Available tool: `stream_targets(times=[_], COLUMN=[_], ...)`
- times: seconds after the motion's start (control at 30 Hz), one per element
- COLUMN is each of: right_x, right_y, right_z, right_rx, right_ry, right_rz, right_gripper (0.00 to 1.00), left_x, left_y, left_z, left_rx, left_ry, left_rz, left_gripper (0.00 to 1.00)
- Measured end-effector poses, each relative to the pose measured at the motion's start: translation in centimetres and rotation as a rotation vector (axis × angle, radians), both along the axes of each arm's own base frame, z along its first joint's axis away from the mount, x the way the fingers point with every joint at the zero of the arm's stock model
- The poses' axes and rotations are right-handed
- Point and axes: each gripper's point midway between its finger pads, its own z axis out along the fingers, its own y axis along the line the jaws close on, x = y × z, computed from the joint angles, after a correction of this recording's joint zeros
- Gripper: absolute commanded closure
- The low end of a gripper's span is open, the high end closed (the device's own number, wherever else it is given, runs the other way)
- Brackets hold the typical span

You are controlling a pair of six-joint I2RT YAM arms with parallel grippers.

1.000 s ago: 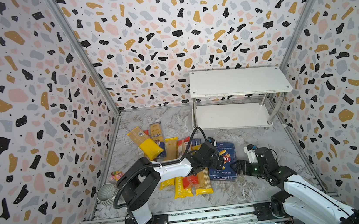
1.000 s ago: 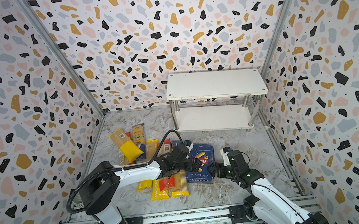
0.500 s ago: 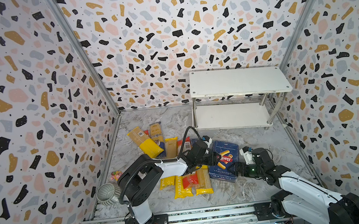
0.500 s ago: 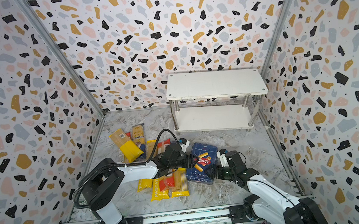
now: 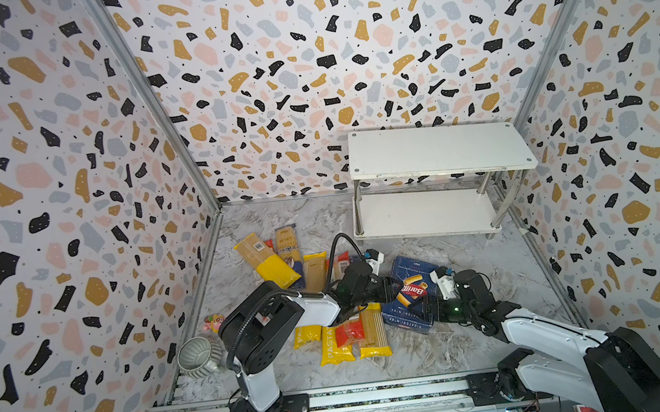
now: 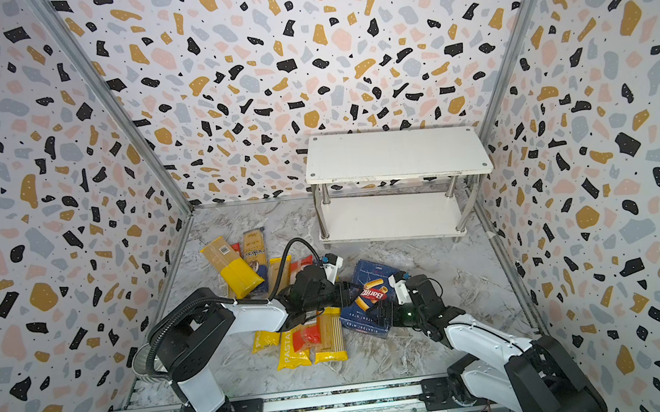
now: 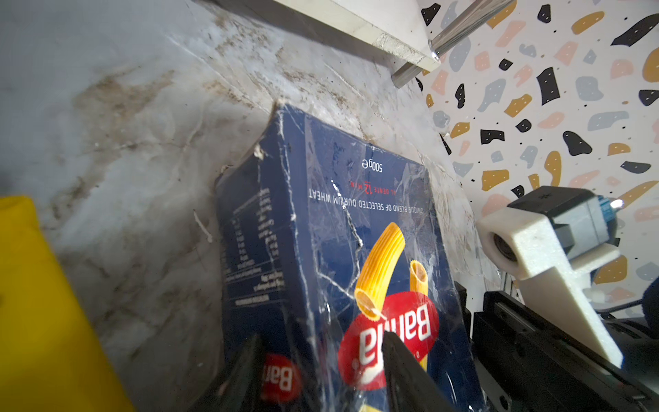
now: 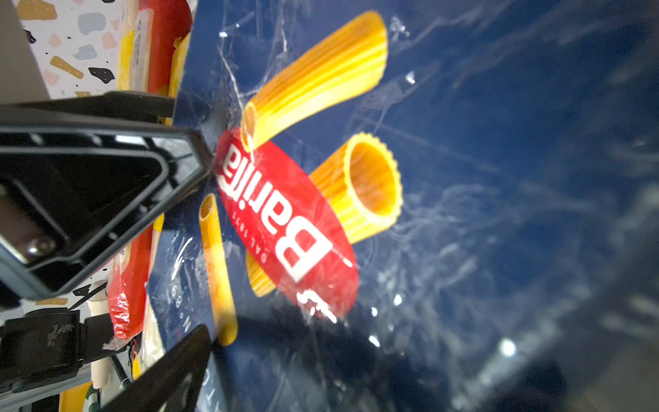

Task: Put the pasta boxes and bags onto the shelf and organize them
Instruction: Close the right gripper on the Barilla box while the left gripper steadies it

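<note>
The left gripper (image 7: 321, 342) is clamping, about half closed, on the Barilla rigatoni box (image 5: 414, 267). One finger (image 7: 403, 371) is pressing on the printed front beside the red logo (image 8: 285, 221) and the other is reaching behind the box's edge, so the pinch is running across its thickness. That is probably the only span these jaws can take, since the front panel looks far too wide for them.

The box is sitting on the marble floor (image 5: 420, 360), in front of the shelf (image 5: 435, 150) and well short of it. It seems to be tilting with the gripped side raised, though how much of it is resting down I cannot tell.

The right gripper (image 5: 429, 309) is hanging at the box's near corner with its jaws spread fully and nothing between them, its camera almost against the front panel. From that pose, it is likely standing by to steady the box or take a second hold while the box is being carried.

Further out, the spaghetti bags (image 5: 332, 346) are lying in a loose, overlapping heap just left of the box, partly under the left arm. Both white boards of the shelf are standing bare, so the stocking is only beginning. A ribbed grey cup (image 5: 198, 356) is sitting off to the left, apart from the pasta.
</note>
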Motion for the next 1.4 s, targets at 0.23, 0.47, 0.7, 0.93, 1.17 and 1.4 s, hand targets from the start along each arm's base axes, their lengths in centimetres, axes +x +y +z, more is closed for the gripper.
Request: stream_targets(times=[0.23, 0.47, 0.7, 0.93, 1.17, 1.4], right_x=[0.3, -0.6, -0.5, 0.3, 0.7, 0.9], right_y=[0.5, 0.3, 0.7, 1.5, 1.8, 2.4], right_z=[0.4, 0.8, 0.7, 0.8, 0.9, 1.0], right_rx=[0.059, 0.092, 0.108, 0.139, 0.147, 0.173], right_ry=[-0.054, -0.078, -0.070, -0.076, -0.077, -0.077], right_rz=[-0.009, -0.007, -0.002, -0.003, -0.001, 0.018], right_gripper=[0.01, 0.01, 0.01, 0.01, 0.01, 0.01], left_x=[0.1, -0.6, -0.7, -0.5, -0.4, -0.3], left_y=[0.3, 0.2, 0.1, 0.5, 0.6, 0.6], left_z=[0.4, 0.8, 1.2, 1.5, 1.5, 1.9], left_rx=[-0.046, -0.112, -0.193, -0.228, -0.249, -0.309], left_ry=[-0.010, -0.013, 0.001, 0.001, -0.006, -0.009], left_rz=[0.016, -0.004, 0.011, 0.045, 0.063, 0.078], left_gripper=[0.43, 0.42, 0.41, 0.41, 0.41, 0.41])
